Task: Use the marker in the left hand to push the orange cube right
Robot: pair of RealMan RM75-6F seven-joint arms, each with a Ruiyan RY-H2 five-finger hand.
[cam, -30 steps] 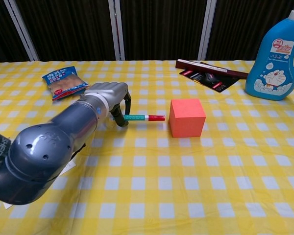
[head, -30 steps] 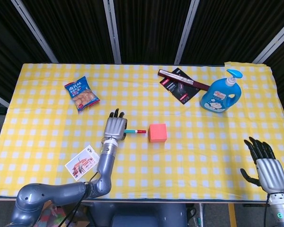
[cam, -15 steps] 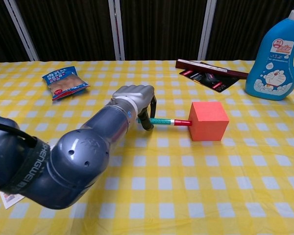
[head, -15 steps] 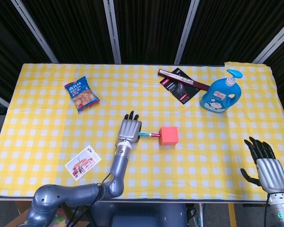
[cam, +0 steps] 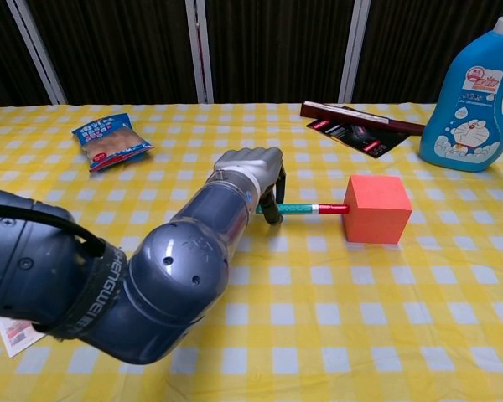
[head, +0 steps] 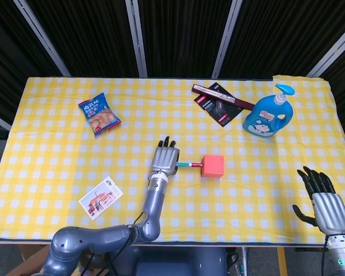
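An orange cube [head: 212,165] [cam: 376,208] sits on the yellow checked cloth, right of centre. My left hand [head: 164,157] [cam: 252,170] grips a green marker with a red cap [head: 188,164] [cam: 306,208], lying level and pointing right. The red tip touches the cube's left face. My right hand [head: 324,204] rests open with fingers spread at the table's front right corner, holding nothing; it shows only in the head view.
A blue detergent bottle [head: 268,115] [cam: 479,93] stands at the back right, with a dark flat packet and box [head: 218,102] [cam: 358,129] to its left. A snack bag [head: 99,114] [cam: 110,141] lies back left. A small card [head: 99,197] lies front left.
My left hand has travelled right with the marker, and the cube has slid right ahead of the tip by about a cube's width. The right hand has stayed put.
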